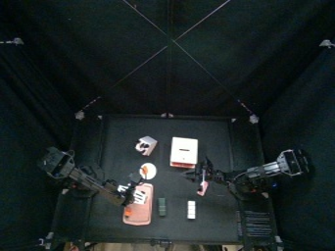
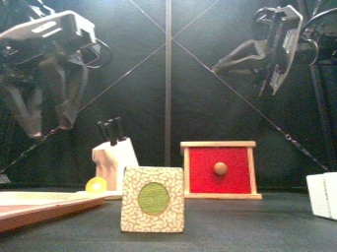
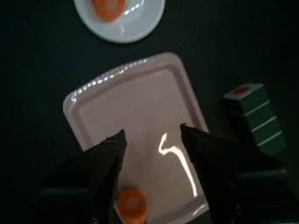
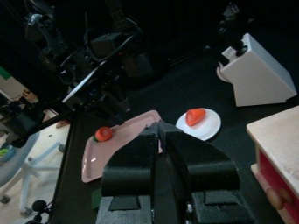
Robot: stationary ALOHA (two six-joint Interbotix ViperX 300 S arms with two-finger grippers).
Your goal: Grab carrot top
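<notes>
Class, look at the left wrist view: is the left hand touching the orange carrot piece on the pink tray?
Apart. In the left wrist view the left hand hangs open above the pink tray, and the carrot piece shows in the gap between its fingers, clear of both.

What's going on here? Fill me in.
The left gripper hangs open over the pink tray, behind an orange carrot piece lying on it. It holds nothing yet. A second carrot piece sits on a white plate beyond the tray. The right gripper is shut and empty, raised near the plate. A knife block and a red drawer box stand farther back, untouched.
</notes>
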